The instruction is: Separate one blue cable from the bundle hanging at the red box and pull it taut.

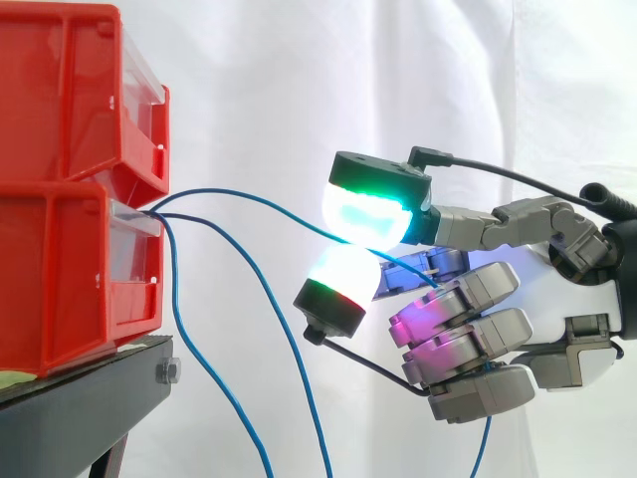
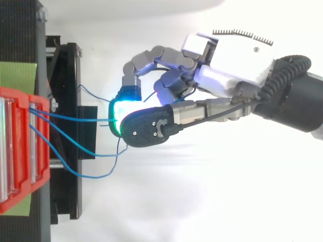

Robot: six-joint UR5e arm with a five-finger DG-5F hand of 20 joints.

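Your biggest risk is at the stand (image 1: 80, 408). Two red bins are stacked on it, the upper bin (image 1: 70, 100) on the lower bin (image 1: 60, 279). I judge that a hard pull along the cable could drag the lower bin toward the stand's edge.

Next comes the hand (image 1: 577, 329). Two glowing pads (image 1: 373, 214) are pressed together on one blue cable (image 1: 249, 199), and the other fingers are curled in beneath. The strand is thin and smooth, so it may slip through the pads as tension rises. It bows upward between the bins and the pads, so it is not taut yet. You likely need to draw straight away from the bins.

The smallest worry is the two loose cables (image 1: 176, 299). They leave the same gap just beside the held one, and in the top view their loops lie near the pads. They could snag and come along.

As for the containers, both bins have clear fronts, but you cannot tell what lies inside either. All three cables come out where the upper bin meets the lower bin's front. The loose pair hangs down past the stand.
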